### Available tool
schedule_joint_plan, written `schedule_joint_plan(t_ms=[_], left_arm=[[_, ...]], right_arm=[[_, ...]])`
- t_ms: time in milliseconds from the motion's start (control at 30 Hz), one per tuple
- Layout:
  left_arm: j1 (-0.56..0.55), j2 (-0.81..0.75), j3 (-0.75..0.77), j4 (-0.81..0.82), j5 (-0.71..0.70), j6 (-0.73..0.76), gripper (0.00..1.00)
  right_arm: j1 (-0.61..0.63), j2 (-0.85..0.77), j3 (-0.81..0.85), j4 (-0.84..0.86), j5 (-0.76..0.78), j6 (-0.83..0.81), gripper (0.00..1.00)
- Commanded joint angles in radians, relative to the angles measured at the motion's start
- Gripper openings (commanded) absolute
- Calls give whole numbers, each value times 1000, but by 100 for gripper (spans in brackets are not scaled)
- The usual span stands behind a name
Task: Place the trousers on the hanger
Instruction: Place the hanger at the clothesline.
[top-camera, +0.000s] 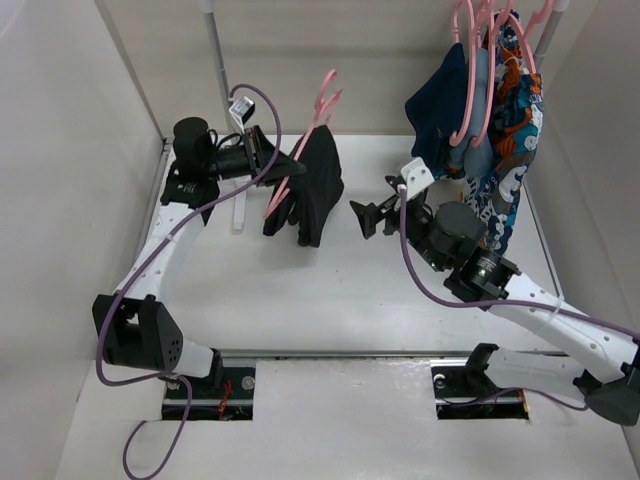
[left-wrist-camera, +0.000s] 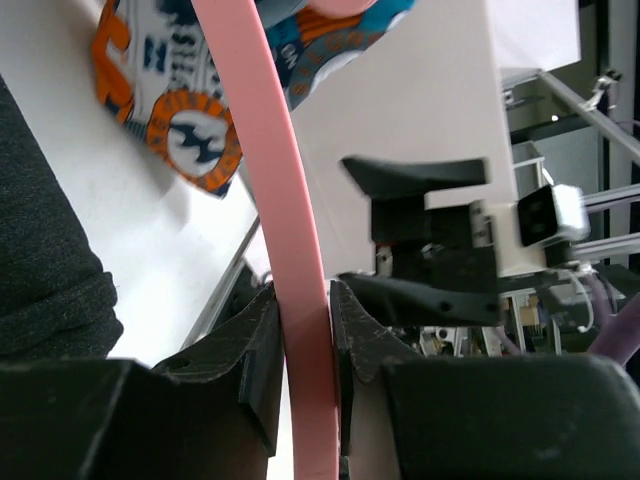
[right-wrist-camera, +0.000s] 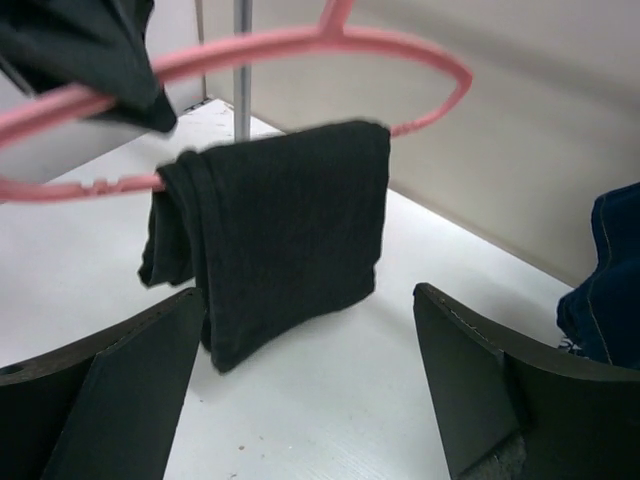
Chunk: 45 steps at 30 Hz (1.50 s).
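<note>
In the top view, the left gripper (top-camera: 265, 150) at 10 o'clock on the table (top-camera: 330, 300) holds the pink hanger (top-camera: 300, 150) tilted above the surface. The black trousers (top-camera: 318, 190) hang folded over the hanger's lower bar, near 12 o'clock. The left wrist view settles the grip: both black fingers (left-wrist-camera: 255, 370) are pressed tight against the pink bar, clamped on it. This view also catches the right gripper side-on, with its jaws spread.

The right gripper (top-camera: 362, 215) sits just right of the trousers, at 1 o'clock, apart from them and pointing at them. The right wrist view shows its fingers (right-wrist-camera: 110, 390) wide apart with nothing between them. Beyond them the trousers are doubled over the bar and clear of the table, with a metal pole (right-wrist-camera: 241, 80) behind.

At 2 o'clock a navy garment (top-camera: 440, 110) and a blue-orange-white patterned garment (top-camera: 505, 150) hang on other pink hangers (top-camera: 468, 90). The wrist views show only scraps of these.
</note>
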Motion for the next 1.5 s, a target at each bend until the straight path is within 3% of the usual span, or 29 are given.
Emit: schedule_joint_plan(t_ms=[0,200,333,533,733,967,1200,1267,1300,1467], left_arm=[[17,-40,156,330,21,-88,0],[59,-17,284,481,-63,-284,0],[100,41,399,491,-148,-320,0],[111,159,539,394,-282,-246,0],[111,266,623,363,-326,-214,0],[111,323,653,350,-364,-196,0],[111,314,521,314,-318,-165,0],[111,302,512,267,-295,-132,10],[111,291,512,235,-295,-101,24],[111,270,561,-47,-345,182,61]], right_arm=[[-2,-49,-21,5,22,-10,90],[-2,-102,-53,-15,51,-1,90],[-2,-93,-53,-15,51,-1,90],[-2,-74,-44,-15,51,-1,90],[-2,-74,-44,-15,51,-1,90],[-2,-74,-44,-35,60,-1,90],[-2,-74,-44,-45,71,-1,90],[-2,-74,-44,-56,71,-1,90],[-2,-74,-44,-56,71,-1,90],[-2,-74,-44,-76,71,-1,91]])
